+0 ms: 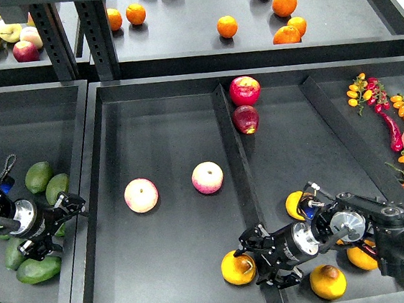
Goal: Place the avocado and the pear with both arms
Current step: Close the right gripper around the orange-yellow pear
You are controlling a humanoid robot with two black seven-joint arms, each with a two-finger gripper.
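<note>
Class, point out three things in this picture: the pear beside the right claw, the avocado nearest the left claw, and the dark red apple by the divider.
pear (237, 268), head view, middle of its yellow skin.
avocado (56, 187), head view, upper green body.
dark red apple (245, 119), head view, centre of its face.
</note>
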